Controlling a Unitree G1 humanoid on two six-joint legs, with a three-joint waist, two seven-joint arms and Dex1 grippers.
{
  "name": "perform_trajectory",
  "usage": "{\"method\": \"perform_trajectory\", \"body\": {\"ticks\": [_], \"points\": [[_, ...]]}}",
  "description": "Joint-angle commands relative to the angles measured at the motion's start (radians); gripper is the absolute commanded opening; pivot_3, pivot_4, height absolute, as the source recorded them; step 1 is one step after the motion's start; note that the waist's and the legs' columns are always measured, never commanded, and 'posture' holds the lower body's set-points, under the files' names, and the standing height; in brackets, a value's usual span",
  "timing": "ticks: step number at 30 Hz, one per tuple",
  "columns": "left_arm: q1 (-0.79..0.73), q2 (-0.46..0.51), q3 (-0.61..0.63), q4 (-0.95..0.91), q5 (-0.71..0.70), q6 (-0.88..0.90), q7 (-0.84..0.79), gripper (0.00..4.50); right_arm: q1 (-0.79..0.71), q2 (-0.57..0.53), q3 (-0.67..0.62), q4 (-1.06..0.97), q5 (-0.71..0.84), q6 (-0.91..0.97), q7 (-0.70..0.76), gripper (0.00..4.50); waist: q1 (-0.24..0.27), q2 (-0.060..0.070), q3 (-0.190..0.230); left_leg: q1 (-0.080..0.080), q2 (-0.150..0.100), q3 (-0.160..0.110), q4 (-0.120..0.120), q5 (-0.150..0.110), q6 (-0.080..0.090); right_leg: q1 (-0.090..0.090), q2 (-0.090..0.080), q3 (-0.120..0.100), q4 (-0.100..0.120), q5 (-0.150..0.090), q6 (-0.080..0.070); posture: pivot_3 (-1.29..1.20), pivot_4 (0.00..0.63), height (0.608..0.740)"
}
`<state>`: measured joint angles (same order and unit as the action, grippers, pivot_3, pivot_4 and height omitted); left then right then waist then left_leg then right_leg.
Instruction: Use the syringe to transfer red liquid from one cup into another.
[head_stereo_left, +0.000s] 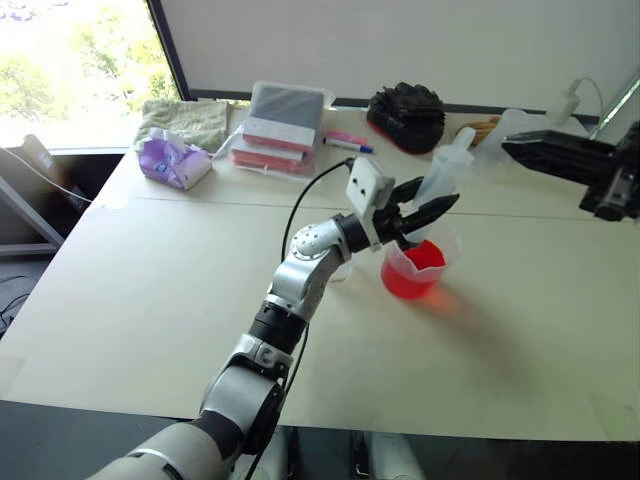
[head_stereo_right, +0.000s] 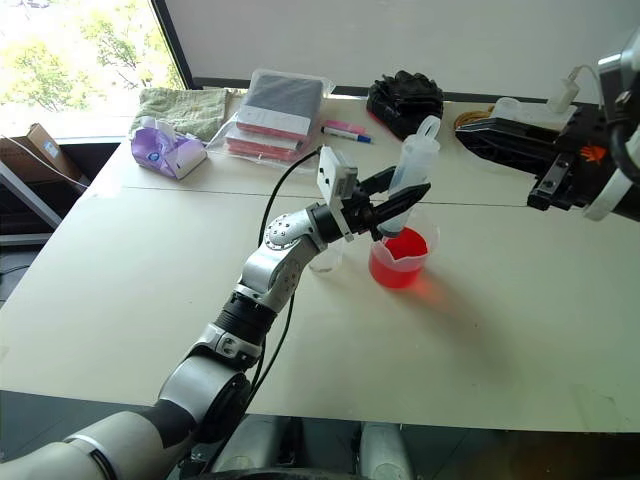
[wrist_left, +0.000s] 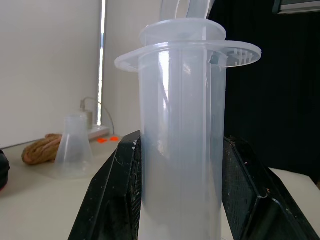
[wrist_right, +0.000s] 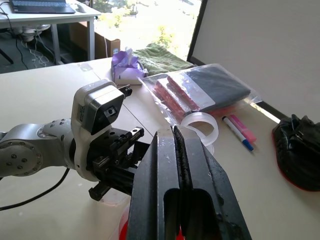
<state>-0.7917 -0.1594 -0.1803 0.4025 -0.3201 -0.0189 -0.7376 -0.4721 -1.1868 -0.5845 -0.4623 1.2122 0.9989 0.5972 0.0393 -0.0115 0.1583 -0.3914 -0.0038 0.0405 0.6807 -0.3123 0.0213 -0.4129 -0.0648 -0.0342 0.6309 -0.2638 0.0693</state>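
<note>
Your left gripper (head_stereo_left: 425, 212) is clamped on the barrel of the syringe (head_stereo_left: 441, 172), one black finger (wrist_left: 116, 200) on each side of the clear tube. The syringe stands nearly upright, leaning a little, with its plunger at the top and its lower end down inside the beaker (head_stereo_left: 412, 270). The beaker sits near the middle of the table (head_stereo_left: 150, 300) and holds the red liquid (head_stereo_left: 405, 280), which fills its lower part. You cannot tell whether the tip is in the liquid, since the gripper hides it.

The small cup (head_stereo_right: 326, 262) stands on the table just behind your left wrist, on the beaker's left side, mostly hidden by the arm.

Your right gripper (head_stereo_right: 475, 135) hangs in the air well to the right of the syringe, level and pointing toward it, fingers (wrist_right: 175, 165) pressed together with nothing between them.

Along the far edge of the table you have a purple tissue pack (head_stereo_left: 172, 160), a green towel (head_stereo_left: 185, 122), a bagged stack of pads (head_stereo_left: 283, 127), two markers (head_stereo_left: 347, 141) and a black glove (head_stereo_left: 407, 115).
</note>
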Motion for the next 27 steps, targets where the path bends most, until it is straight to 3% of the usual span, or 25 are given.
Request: {"method": "perform_trajectory", "body": {"ticks": [1,19,23,27], "points": [[-0.007,-0.051,0.001,0.014,0.003,-0.060,-0.003,1.58,-0.012,0.001,-0.016,-0.019,0.028,-0.008,-0.015,0.00,0.000,0.000,0.000,0.000,0.000,0.000,0.000,0.000,0.000,0.000,0.000,0.000,0.000,0.000,0.000,0.00,0.150,0.740],[0.030,-0.077,-0.028,0.086,0.003,-0.109,-0.022,1.58,-0.025,0.027,0.026,-0.037,0.075,-0.019,-0.104,0.00,0.000,0.000,0.000,0.000,0.000,0.000,0.000,0.000,0.000,0.000,0.000,0.000,0.000,0.000,0.000,0.00,0.150,0.740],[0.042,-0.075,-0.039,0.073,0.005,-0.108,-0.019,1.58,-0.027,0.032,0.037,-0.035,0.088,-0.018,-0.125,1.25,0.000,0.000,0.000,0.000,0.000,0.000,0.000,0.000,0.000,0.000,0.000,0.000,0.000,0.000,0.000,0.00,0.150,0.740],[0.044,-0.071,-0.042,0.067,0.002,-0.105,-0.014,1.58,-0.027,0.035,0.049,-0.036,0.091,-0.022,-0.144,3.28,0.000,0.000,0.000,0.000,0.000,0.000,0.001,0.000,0.000,0.000,0.000,0.000,0.000,0.000,0.000,0.00,0.150,0.740]]}}
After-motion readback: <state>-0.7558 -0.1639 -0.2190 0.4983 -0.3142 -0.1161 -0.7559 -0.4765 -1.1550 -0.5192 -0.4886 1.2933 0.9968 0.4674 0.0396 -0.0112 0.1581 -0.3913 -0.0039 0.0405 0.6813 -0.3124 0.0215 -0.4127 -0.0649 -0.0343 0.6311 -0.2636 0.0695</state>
